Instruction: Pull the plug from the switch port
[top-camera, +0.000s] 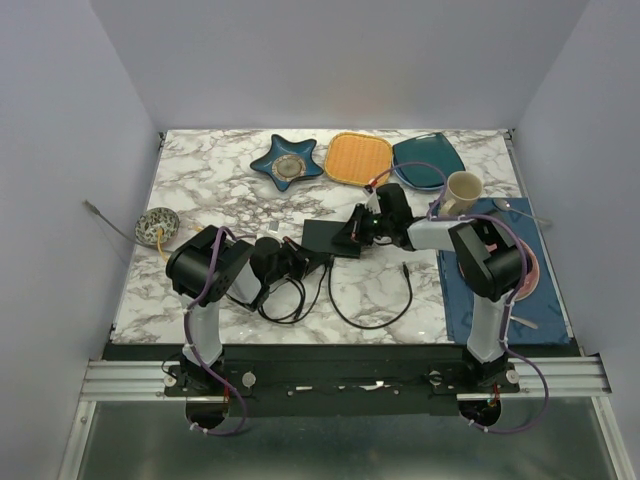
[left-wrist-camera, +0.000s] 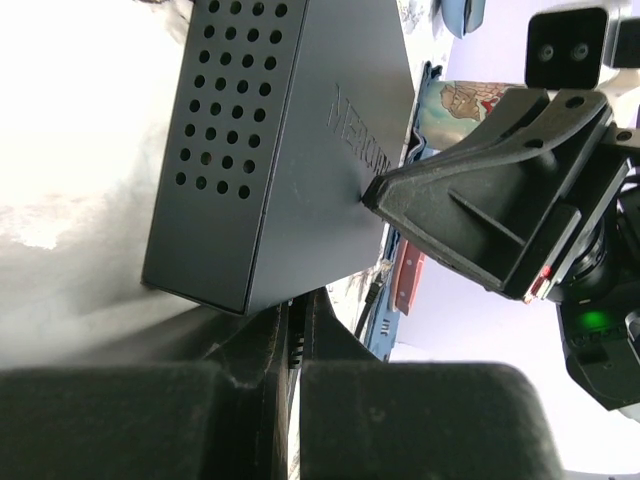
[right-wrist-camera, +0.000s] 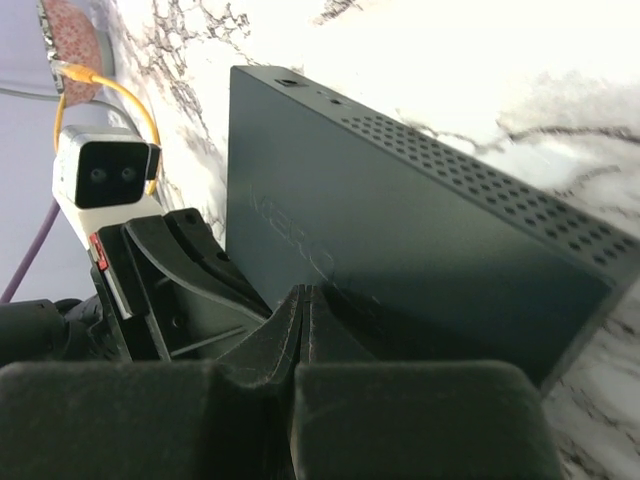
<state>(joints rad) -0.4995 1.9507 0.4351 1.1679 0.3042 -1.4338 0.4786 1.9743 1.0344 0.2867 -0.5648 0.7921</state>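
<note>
Switch (left-wrist-camera: 300, 170), vent holes (left-wrist-camera: 228, 105) only in wrist views, left tool (left-wrist-camera: 297, 305), right tool (right-wrist-camera: 305, 297) both clenched

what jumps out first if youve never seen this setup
Both arms crowd onto the black switch in the middle of the marble table. The left pincer is closed at one edge of it, and the right pincer is closed against its flat top. Along the far edge sits a bright row: a blue star dish, an orange square plate and a teal plate.
</note>
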